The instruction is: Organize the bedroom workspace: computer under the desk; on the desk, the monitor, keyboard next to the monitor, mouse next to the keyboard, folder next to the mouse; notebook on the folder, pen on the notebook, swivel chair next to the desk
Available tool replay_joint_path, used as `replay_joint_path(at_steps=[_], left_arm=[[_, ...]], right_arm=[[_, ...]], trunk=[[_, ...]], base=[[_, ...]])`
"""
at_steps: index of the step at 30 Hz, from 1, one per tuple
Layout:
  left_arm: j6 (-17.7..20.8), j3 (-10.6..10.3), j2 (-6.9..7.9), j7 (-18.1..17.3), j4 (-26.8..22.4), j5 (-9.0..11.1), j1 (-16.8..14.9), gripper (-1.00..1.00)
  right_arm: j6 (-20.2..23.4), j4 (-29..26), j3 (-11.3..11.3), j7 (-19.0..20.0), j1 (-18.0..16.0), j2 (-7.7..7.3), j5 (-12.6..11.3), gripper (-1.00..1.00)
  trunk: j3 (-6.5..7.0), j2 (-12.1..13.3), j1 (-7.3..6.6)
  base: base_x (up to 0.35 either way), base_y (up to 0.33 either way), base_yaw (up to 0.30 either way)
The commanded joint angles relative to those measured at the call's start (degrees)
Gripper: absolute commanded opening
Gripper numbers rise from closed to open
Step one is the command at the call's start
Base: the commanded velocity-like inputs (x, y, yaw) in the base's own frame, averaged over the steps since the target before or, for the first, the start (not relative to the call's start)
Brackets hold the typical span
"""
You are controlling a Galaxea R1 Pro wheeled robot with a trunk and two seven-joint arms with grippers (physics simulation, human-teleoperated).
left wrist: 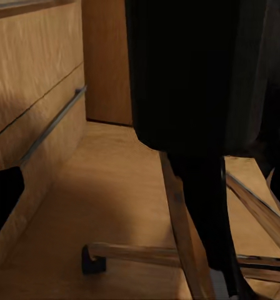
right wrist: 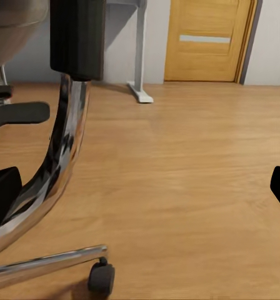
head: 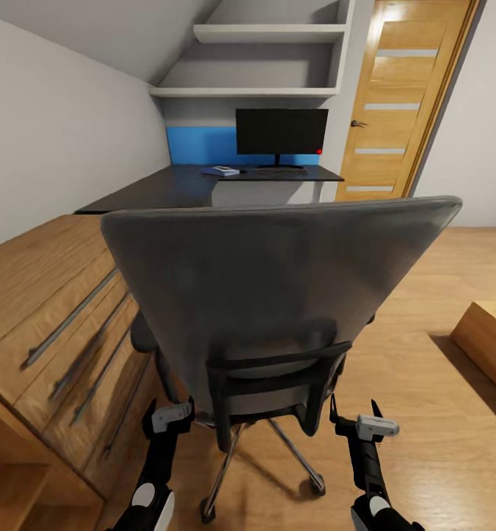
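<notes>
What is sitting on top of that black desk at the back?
On the desk stand a black monitor and, beside it, a flat blue folder. The chair back covers the desk's near edge, so anything lying there cannot be seen.

We can't see the swivel chair (head: 277,295) seat; its tall back blocks it, plus the near part of the desk (head: 174,188). Small blue item (head: 222,171) by the monitor (head: 281,133) is too small to ID. Both end effector tips sit behind the chair, so grip state's unclear.
</notes>
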Motion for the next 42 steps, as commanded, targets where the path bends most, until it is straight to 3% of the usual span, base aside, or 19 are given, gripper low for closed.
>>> replay_joint_path(at_steps=[1, 15, 42], left_arm=[[-0.1, 0.0, -0.08, -0.3, 0.1, -0.7, 0.0, 1.0], [0.0, -0.1, -0.08, -0.3, 0.1, -0.7, 0.0, 1.0], [0.1, -0.1, 0.01, -0.3, 0.1, -0.6, 0.0, 1.0]], right_arm=[[-0.3, 0.0, 0.5, -0.2, -0.1, -0.09, -0.5, 1.0], [-0.3, 0.1, 0.5, -0.2, -0.1, -0.11, -0.5, 1.0], [-0.3, 0.1, 0.5, -0.2, -0.1, -0.1, -0.5, 1.0]], trunk=[[-0.01, 0.0, 0.03], [0.76, 0.0, 0.03], [0.8, 0.0, 0.03]], base=[[0.322, -0.141, -0.102], [0.322, -0.141, -0.161], [0.318, -0.04, -0.004]])
